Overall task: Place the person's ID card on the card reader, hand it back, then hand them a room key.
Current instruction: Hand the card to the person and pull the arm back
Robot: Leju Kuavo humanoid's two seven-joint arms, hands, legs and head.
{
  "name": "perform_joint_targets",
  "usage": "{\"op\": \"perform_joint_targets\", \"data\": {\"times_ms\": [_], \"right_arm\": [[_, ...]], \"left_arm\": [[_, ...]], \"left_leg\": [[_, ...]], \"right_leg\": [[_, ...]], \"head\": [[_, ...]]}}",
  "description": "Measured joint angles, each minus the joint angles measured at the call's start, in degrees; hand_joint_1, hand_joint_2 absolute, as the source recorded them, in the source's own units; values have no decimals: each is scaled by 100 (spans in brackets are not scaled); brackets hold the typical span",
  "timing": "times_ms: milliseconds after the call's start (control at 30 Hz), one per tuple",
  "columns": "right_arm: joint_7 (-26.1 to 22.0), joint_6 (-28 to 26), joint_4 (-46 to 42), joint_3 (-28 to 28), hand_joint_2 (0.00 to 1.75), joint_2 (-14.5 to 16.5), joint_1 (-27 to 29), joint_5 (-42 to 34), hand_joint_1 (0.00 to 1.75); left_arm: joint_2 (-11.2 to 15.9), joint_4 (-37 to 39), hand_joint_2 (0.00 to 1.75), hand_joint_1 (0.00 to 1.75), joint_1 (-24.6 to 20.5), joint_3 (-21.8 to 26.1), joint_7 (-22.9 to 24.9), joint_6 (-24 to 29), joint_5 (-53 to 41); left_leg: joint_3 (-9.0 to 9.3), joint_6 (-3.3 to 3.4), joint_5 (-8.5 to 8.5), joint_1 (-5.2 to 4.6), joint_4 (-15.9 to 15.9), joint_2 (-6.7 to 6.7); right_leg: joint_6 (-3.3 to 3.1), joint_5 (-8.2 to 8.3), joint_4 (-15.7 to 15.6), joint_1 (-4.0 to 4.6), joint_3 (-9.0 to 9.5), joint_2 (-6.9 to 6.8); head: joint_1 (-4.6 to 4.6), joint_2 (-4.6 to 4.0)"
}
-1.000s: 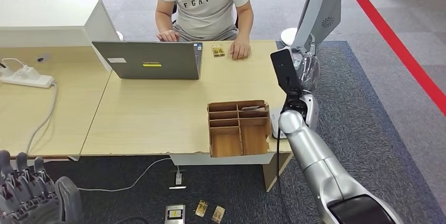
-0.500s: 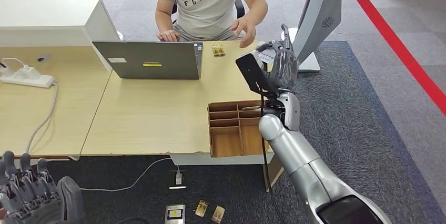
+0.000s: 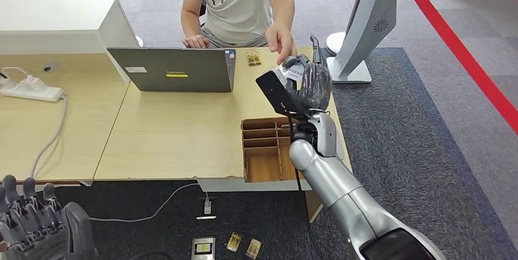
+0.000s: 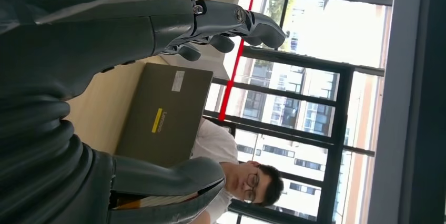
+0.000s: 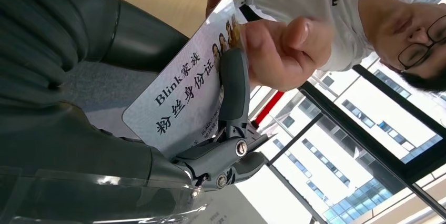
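My right hand (image 3: 307,84) is raised over the desk's far right part and holds the white ID card (image 3: 292,72) out toward the seated person. In the right wrist view the printed ID card (image 5: 181,100) lies pinched between my thumb and a dark finger (image 5: 234,84). The person's hand (image 5: 279,50) grips its far end, and that same hand (image 3: 281,41) reaches down to the card. Small gold cards (image 3: 253,58) lie on the desk by the person. My left hand (image 3: 36,226) is raised at the near left, fingers (image 4: 231,21) apart, holding nothing.
A brown compartment box (image 3: 275,147) sits at the desk's near right edge under my right forearm. A grey laptop (image 3: 171,69) stands before the person. A power strip (image 3: 30,89) lies far left. A grey screen stand (image 3: 366,22) rises right of the desk. Several cards (image 3: 235,243) lie on the floor.
My right arm has swung left from the desk's right edge toward the person, carrying the card. The person's hand has lifted off the desk and taken hold of the card's end.
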Motion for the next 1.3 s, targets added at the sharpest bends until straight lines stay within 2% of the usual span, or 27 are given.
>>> {"op": "perform_joint_targets", "data": {"times_ms": [300,333,433,467,700,867,1033,1167,1300], "right_arm": [[610,20,-105,51,175,-203,193,483,175],[654,22,-129,51,175,-234,218,516,152],[751,31,-197,51,175,-319,284,586,21],[773,36,-220,51,175,-345,308,601,0],[846,86,-314,51,175,-448,449,681,0],[679,200,-331,48,175,-444,480,413,0],[490,729,-756,-6,175,-651,603,-214,0],[561,1358,-1539,-121,175,-1009,1026,-577,0],[513,1790,-2158,-188,175,-1226,1470,-732,0]], "left_arm": [[16,-99,175,0,-405,15,-1,0,719],[23,-103,175,0,-441,15,-1,0,756],[45,-125,175,0,-523,15,-1,0,835],[52,-132,175,0,-546,15,-1,0,854],[68,-156,175,0,-636,16,-2,0,879],[68,-157,175,0,-629,22,0,0,751],[69,-182,175,0,-613,21,-1,0,726],[74,-255,175,0,-571,20,-1,0,671],[89,-324,175,0,-496,10,-2,0,459]], "left_leg": [[1,0,0,-1,1,1],[1,0,0,-1,1,0],[1,0,0,-1,1,0],[0,0,0,-1,1,0],[0,0,-1,-1,0,1],[0,0,0,0,0,1],[1,1,0,-1,2,1],[1,3,-4,-2,2,2],[-1,4,-7,-2,2,4]], "right_leg": [[1,1,-1,-1,0,0],[1,1,-1,-1,-1,0],[1,1,-1,-1,-2,0],[1,1,-1,-1,-2,0],[0,0,-1,0,-3,0],[0,1,0,0,-2,0],[1,1,-3,-1,-2,0],[2,0,-7,-1,0,1],[1,-1,-7,-1,-3,2]], "head": [[1,0],[0,0],[0,0],[0,0],[-1,0],[1,0],[-1,0],[1,0],[-1,0]]}}
